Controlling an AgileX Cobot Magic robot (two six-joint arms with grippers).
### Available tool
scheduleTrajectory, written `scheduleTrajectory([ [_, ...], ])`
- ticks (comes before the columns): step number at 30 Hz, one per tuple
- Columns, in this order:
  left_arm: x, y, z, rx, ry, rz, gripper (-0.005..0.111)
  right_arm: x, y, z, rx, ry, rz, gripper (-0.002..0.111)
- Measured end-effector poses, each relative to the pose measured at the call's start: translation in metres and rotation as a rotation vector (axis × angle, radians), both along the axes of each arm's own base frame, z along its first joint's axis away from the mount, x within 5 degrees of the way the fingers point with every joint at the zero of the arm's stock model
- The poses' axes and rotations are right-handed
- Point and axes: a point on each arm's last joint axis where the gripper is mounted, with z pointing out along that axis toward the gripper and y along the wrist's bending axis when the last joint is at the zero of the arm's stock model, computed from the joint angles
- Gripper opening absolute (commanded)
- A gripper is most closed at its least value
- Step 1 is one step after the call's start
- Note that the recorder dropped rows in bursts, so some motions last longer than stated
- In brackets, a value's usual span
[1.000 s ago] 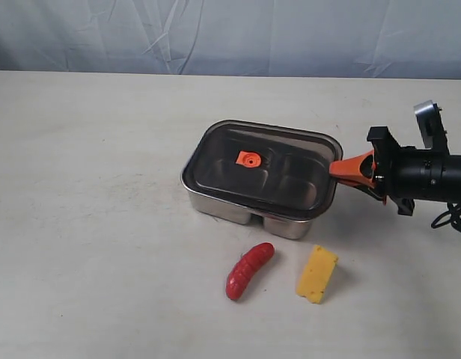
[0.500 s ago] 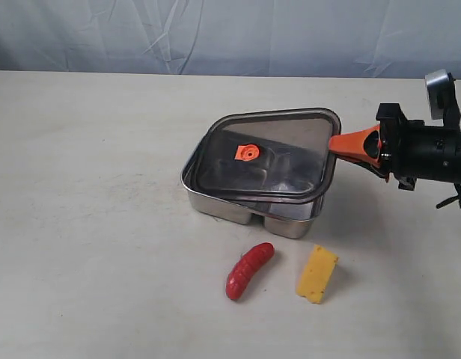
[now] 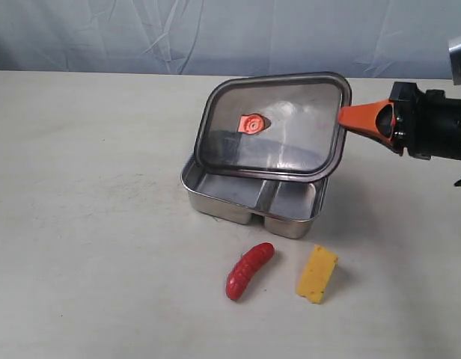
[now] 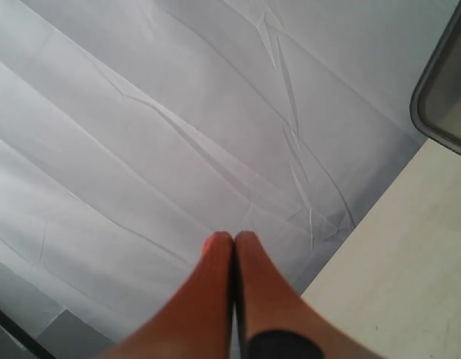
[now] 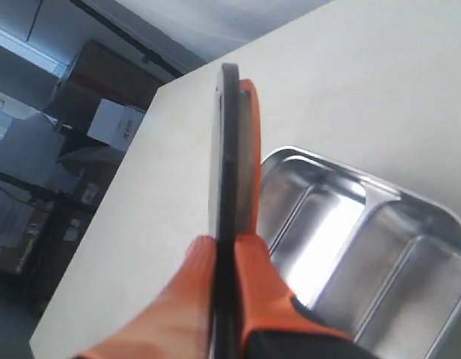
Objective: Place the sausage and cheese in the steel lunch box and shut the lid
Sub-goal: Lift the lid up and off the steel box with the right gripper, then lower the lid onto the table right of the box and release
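My right gripper (image 3: 343,117) is shut on the right edge of the dark translucent lid (image 3: 283,131), holding it tilted above the steel lunch box (image 3: 208,196); its orange valve tab (image 3: 251,123) faces the camera. The right wrist view shows the lid (image 5: 229,149) edge-on between the orange fingers (image 5: 262,280), with the box's two bare compartments (image 5: 380,247) below. The red sausage (image 3: 249,270) and yellow cheese (image 3: 316,274) lie on the table in front of the box. My left gripper (image 4: 234,238) is shut on nothing, pointing at the backdrop, and is out of the exterior view.
A pale wooden table (image 3: 88,224) carries everything, backed by a wrinkled grey-white cloth (image 3: 215,34). Shelves and cardboard boxes (image 5: 88,112) stand beyond the table's far edge in the right wrist view. A corner of the lid (image 4: 444,90) shows in the left wrist view.
The right gripper has risen and drawn back to the right, lifting the lid off the lunch box and tilting it up. Both compartments now show. Sausage and cheese have not moved.
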Motion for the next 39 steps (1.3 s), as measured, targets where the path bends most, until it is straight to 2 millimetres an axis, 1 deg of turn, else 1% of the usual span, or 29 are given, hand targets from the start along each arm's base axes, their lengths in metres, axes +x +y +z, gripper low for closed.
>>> scheduleTrajectory([
  [3, 0.0, 0.0, 0.0, 0.0, 0.0, 0.0, 0.0, -0.004, -0.004, 0.016, -0.059, -0.073, -0.051, -0.001],
  [7, 0.0, 0.0, 0.0, 0.0, 0.0, 0.0, 0.0, -0.011, -0.013, 0.04, -0.182, -0.185, -0.168, -0.001],
  [10, 0.0, 0.0, 0.0, 0.0, 0.0, 0.0, 0.0, -0.02, -0.023, 0.055, -0.338, -0.276, -0.251, -0.001],
  [11, 0.0, 0.0, 0.0, 0.0, 0.0, 0.0, 0.0, -0.024, -0.029, 0.061, -0.42, -0.318, -0.285, -0.001],
  [15, 0.0, 0.0, 0.0, 0.0, 0.0, 0.0, 0.0, -0.037, -0.043, 0.078, -0.645, -0.446, -0.368, -0.001],
  [19, 0.0, 0.0, 0.0, 0.0, 0.0, 0.0, 0.0, -0.049, -0.052, 0.09, -0.829, -0.57, -0.377, -0.001],
  [24, 0.0, 0.0, 0.0, 0.0, 0.0, 0.0, 0.0, -0.054, -0.055, 0.09, -1.019, -0.664, -0.273, -0.001],
  [30, 0.0, 0.0, 0.0, 0.0, 0.0, 0.0, 0.0, -0.056, -0.059, 0.083, -1.205, -0.687, -0.153, -0.001],
  [34, 0.0, 0.0, 0.0, 0.0, 0.0, 0.0, 0.0, -0.06, -0.056, 0.075, -1.388, -0.725, 0.032, -0.001],
  [36, 0.0, 0.0, 0.0, 0.0, 0.0, 0.0, 0.0, -0.063, -0.055, 0.071, -1.467, -0.713, 0.117, -0.001],
  [39, 0.0, 0.0, 0.0, 0.0, 0.0, 0.0, 0.0, -0.066, -0.056, 0.065, -1.569, -0.689, 0.176, -0.001],
])
